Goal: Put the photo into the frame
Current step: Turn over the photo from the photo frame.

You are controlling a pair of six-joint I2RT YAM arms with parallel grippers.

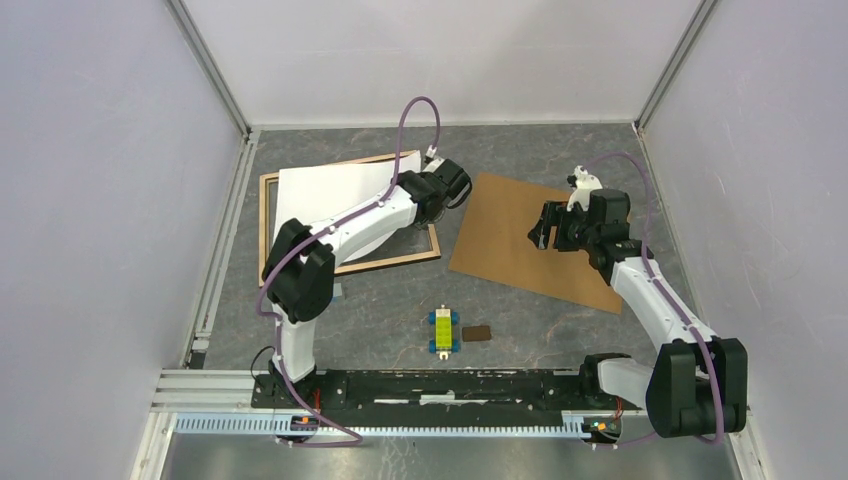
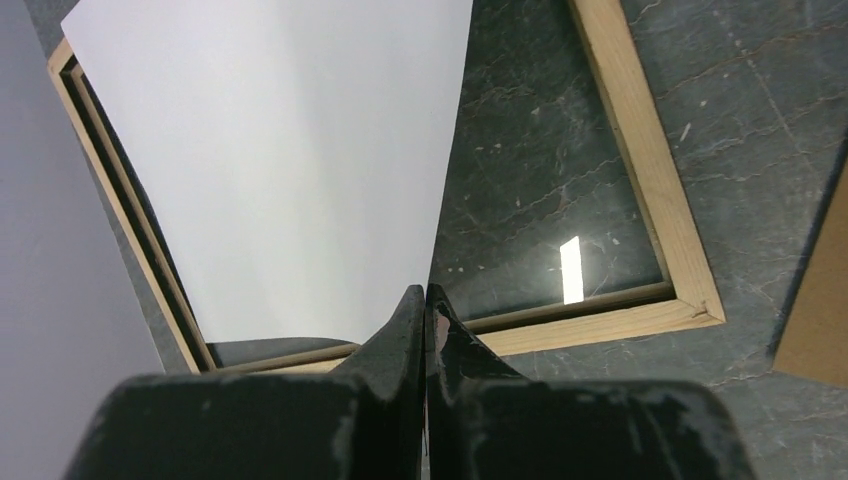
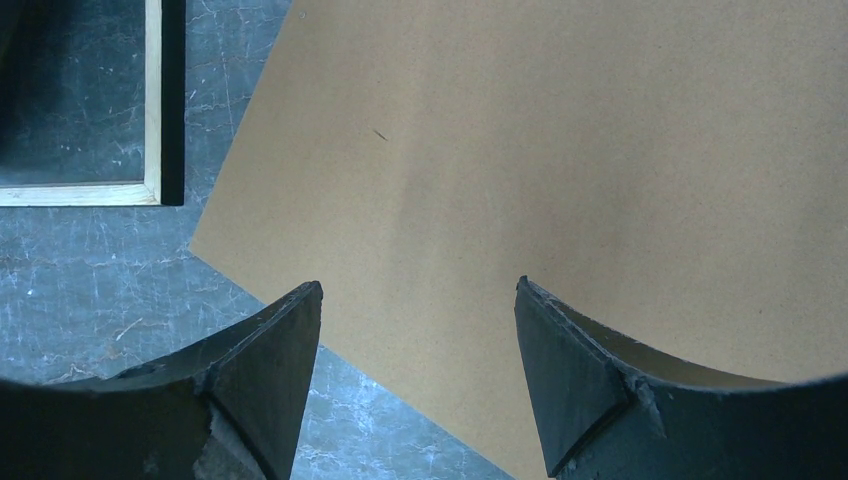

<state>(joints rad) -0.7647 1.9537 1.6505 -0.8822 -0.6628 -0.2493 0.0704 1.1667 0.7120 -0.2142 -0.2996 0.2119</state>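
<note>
The photo (image 1: 330, 200) shows only its plain white back; it hangs tilted over the left half of the frame (image 1: 415, 260), its picture side hidden. The frame lies flat on the dark table, light tan wood up. My left gripper (image 1: 428, 203) is shut on the photo's right edge. In the left wrist view the white photo (image 2: 290, 160) runs down into the closed fingertips (image 2: 412, 310), with the frame's rail (image 2: 650, 190) beyond. My right gripper (image 1: 543, 232) hovers open over a brown backing board, with nothing between its fingers (image 3: 290, 340).
A plain brown backing board (image 1: 510, 245) lies right of the frame; it fills most of the right wrist view (image 3: 560, 150). A yellow-green block with blue wheels (image 1: 443, 331) and a small brown piece (image 1: 478, 333) sit near the front. Pale walls close in three sides.
</note>
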